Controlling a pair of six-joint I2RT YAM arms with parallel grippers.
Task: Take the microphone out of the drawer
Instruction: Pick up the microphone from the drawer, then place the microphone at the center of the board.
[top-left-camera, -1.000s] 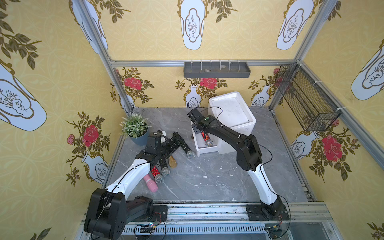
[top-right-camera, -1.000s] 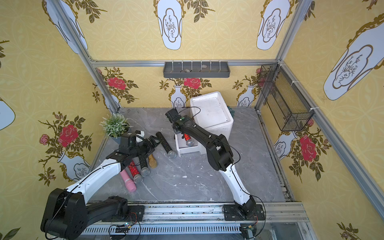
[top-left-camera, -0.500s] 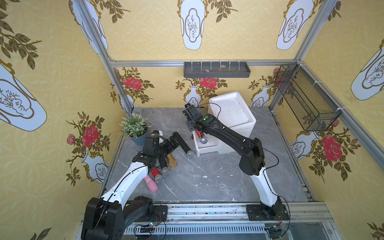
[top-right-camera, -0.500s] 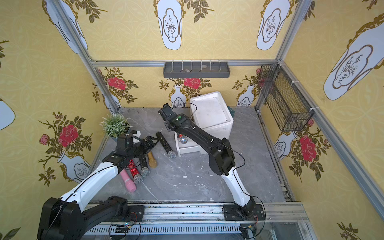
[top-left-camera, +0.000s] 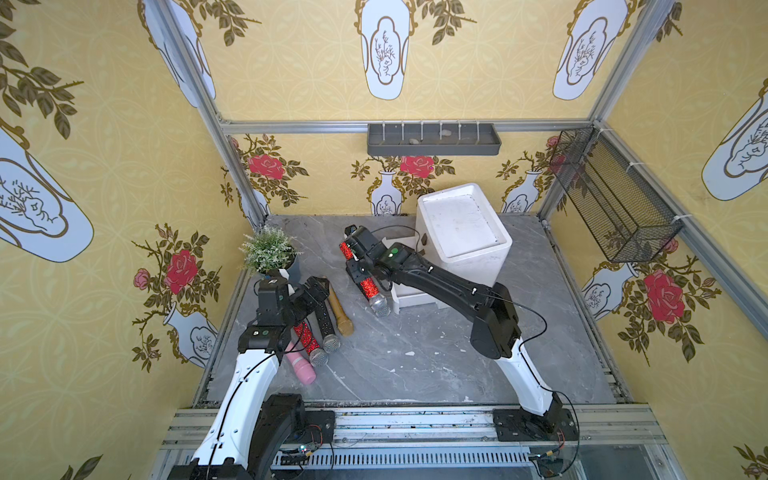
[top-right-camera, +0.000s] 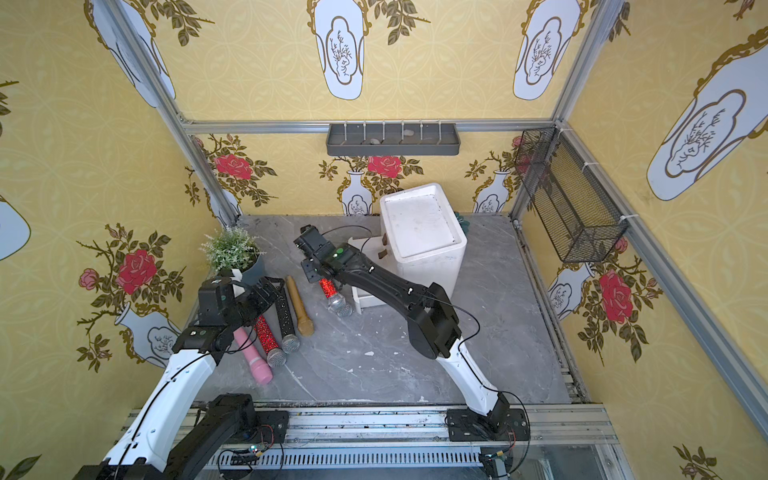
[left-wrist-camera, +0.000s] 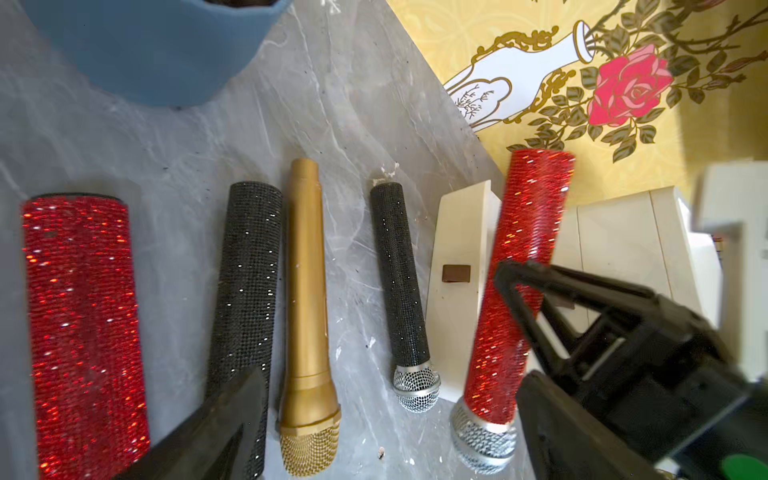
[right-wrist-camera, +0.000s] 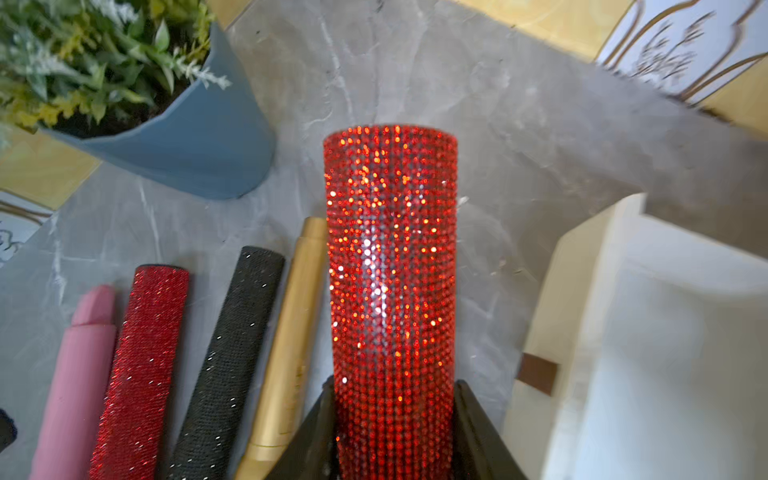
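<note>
Firmly in the right hand (right-wrist-camera: 394, 388), the red microphone (right-wrist-camera: 390, 249), just beside the drawer (right-wrist-camera: 623, 332); left hand (top-left-camera: 311, 291) wide.

The raised red microphone (right-wrist-camera: 390, 270) wears a rough coat of glittering red studs; its head (left-wrist-camera: 484, 444) is silver wire mesh. The gold microphone (left-wrist-camera: 307, 291) is smooth with a satin metallic sheen, the pink microphone (right-wrist-camera: 75, 365) smooth and matt. The table (top-left-camera: 415, 353) looks like polished grey marble, the drawer (left-wrist-camera: 461, 224) like matt white plastic.
</note>
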